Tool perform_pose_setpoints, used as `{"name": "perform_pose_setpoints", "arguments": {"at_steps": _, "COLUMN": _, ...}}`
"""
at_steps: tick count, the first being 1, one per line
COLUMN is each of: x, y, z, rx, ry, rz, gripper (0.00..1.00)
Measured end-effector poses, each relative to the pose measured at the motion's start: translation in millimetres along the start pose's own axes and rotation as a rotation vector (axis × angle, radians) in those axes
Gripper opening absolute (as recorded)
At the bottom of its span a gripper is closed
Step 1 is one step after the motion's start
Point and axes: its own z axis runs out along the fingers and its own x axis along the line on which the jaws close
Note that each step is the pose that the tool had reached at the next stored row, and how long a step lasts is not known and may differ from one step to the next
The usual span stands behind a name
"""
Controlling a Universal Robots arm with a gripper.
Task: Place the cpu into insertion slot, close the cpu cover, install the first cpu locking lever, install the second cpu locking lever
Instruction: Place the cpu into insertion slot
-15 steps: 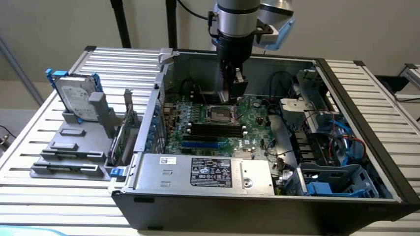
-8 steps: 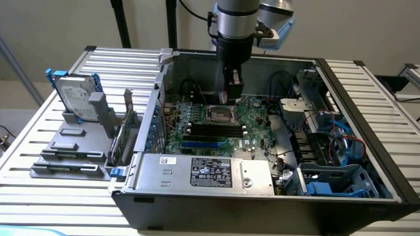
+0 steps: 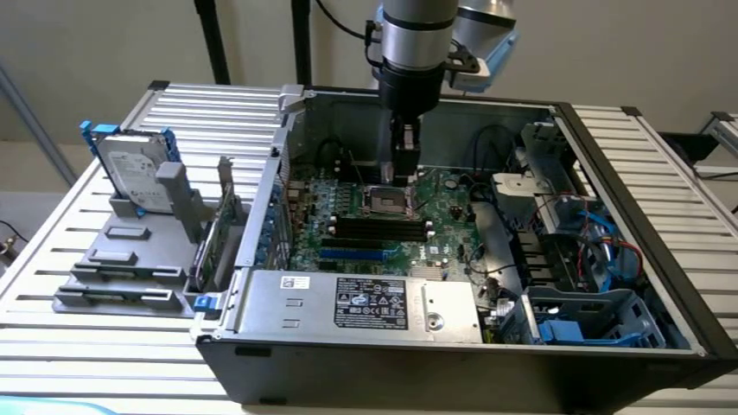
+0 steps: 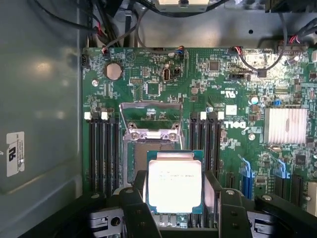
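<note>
- Tabletop (image 3: 104,346): slatted metal; carried everything listed below.
- Case (image 3: 461,372): black tower laid on its side, panel off, interior facing up.
- Arm (image 3: 413,43): stood near vertical over the middle of the case.
- Grey box (image 3: 276,303): labelled metal housing along the case's near edge in the exterior view.
- Board (image 4: 198,84): green, flat on the case floor.
- Rack (image 3: 127,259): grey plastic, on the tabletop just beside the case, at the exterior view's left.
- Drive (image 3: 133,173): stood upright in the rack.
- Gripper (image 3: 403,173): black, pointed down, just above the slot. Its fingers (image 4: 134,208) were clamped on two opposite edges of the cpu.
- Memory slots (image 4: 103,148): long, black, in banks on either side of the slot.
- Heatsink (image 4: 285,125): small, silver, finned, well apart from the slot.
- Cover (image 4: 151,135): silvery frame, swung open at one edge of the slot.
- Slot (image 4: 141,151): square, black, metal-rimmed, uncovered, partly hidden behind the cpu.
- Cpu (image 4: 174,186): square, pale metal top, green border, print unreadable. It was held level between the fingers, close over the slot but offset, overlapping one corner of it and the nearest memory slots.
- Coin cell (image 4: 113,71): round, silver, on the board.
</note>
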Motion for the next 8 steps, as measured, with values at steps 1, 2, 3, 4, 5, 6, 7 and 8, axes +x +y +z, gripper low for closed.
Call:
{"name": "perform_pose_setpoints", "arguments": {"at_steps": 1, "x": 0.1, "y": -0.1, "z": 0.6, "rx": 0.0047, "ry": 0.0000, "rz": 0.003, "gripper": 0.54}}
{"name": "perform_pose_setpoints", "arguments": {"at_steps": 2, "x": 0.3, "y": -0.2, "z": 1.3, "rx": 0.0084, "ry": -0.0001, "rz": 0.006, "gripper": 0.54}}
{"name": "perform_pose_setpoints", "arguments": {"at_steps": 3, "x": 0.4, "y": -0.3, "z": 2.1, "rx": 0.0107, "ry": -0.0004, "rz": 0.007, "gripper": 0.54}}
{"name": "perform_pose_setpoints", "arguments": {"at_steps": 4, "x": 0.6, "y": -0.3, "z": 3.0, "rx": 0.0122, "ry": -0.0003, "rz": 0.007, "gripper": 0.54}}
{"name": "perform_pose_setpoints", "arguments": {"at_steps": 5, "x": 0.7, "y": -0.4, "z": 3.9, "rx": 0.0132, "ry": -0.0001, "rz": 0.007, "gripper": 0.54}}
{"name": "perform_pose_setpoints", "arguments": {"at_steps": 6, "x": 0.8, "y": -0.4, "z": 4.7, "rx": 0.0139, "ry": -0.0001, "rz": 0.007, "gripper": 0.54}}
{"name": "perform_pose_setpoints", "arguments": {"at_steps": 7, "x": 0.9, "y": -0.5, "z": 5.6, "rx": 0.0141, "ry": 0.0003, "rz": 0.007, "gripper": 0.54}}
{"name": "perform_pose_setpoints", "arguments": {"at_steps": 8, "x": 1.1, "y": -0.7, "z": 6.5, "rx": 0.0142, "ry": 0.0014, "rz": 0.007, "gripper": 0.54}}
